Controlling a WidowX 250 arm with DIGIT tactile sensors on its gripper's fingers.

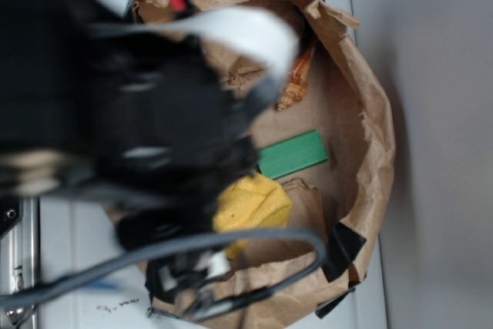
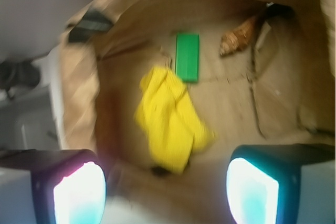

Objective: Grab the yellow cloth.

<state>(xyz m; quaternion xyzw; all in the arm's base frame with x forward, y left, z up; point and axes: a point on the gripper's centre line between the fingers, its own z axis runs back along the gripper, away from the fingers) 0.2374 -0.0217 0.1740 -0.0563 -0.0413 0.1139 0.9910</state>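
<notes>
Lying crumpled on the floor of a brown paper bag [image 2: 79, 103], the yellow cloth [image 2: 170, 121] spreads out with one corner just beside the green block [image 2: 187, 56]; whether the two touch is hard to tell. In the exterior view the cloth [image 1: 250, 204] shows only in part, its left side covered by the blurred black arm [image 1: 115, 105].

The gripper [image 2: 165, 190] hangs above the cloth with its fingers [image 2: 79, 192] set wide apart, holding nothing and touching nothing; the cloth sits in the gap between them as seen from the wrist. Both fingertips glow pale and are cut off by the lower edge of the frame.

Beyond the block, near the far wall of the bag, lies a small tan ridged object [image 2: 239, 36], too blurred to identify. A grey cable [image 1: 254, 240] loops across the lower part of the exterior view, and a white ribbon cable [image 1: 231, 32] arcs over the bag's upper half. Black tape [image 1: 343, 250] patches the bag's rim. The bag rests on a white surface [image 1: 77, 298].
</notes>
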